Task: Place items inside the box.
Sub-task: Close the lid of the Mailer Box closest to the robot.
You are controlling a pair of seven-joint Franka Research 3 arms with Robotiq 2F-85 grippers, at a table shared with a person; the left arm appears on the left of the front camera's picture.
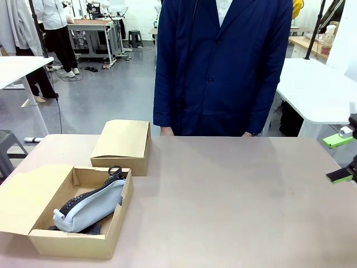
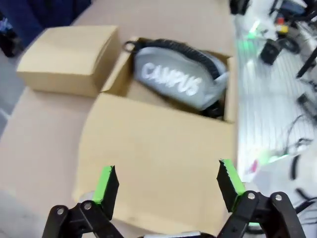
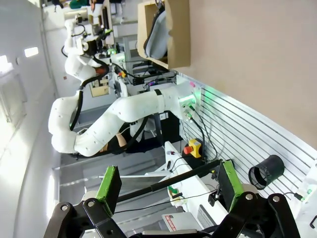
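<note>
The wide, shallow cardboard box (image 1: 114, 226) stands open at the table's front left, its flap lid (image 1: 28, 198) folded out to the left. A grey zip pouch (image 1: 92, 206) with white "CAMPUS" lettering (image 2: 173, 79) lies slanted inside it. Something dark pokes out from under the pouch; I cannot tell what it is. My left gripper (image 2: 167, 183) hangs open and empty above the flap (image 2: 158, 163). My right gripper (image 1: 340, 158) is open at the table's right edge, far from the box (image 3: 173, 34), with nothing between its green pads (image 3: 110, 187).
A smaller closed cardboard box (image 1: 122, 145) stands just behind the open one. A person in a dark blue coat (image 1: 223, 61) stands at the far edge. The table's middle and right (image 1: 240, 201) are bare. The left arm (image 3: 124, 111) shows in the right wrist view.
</note>
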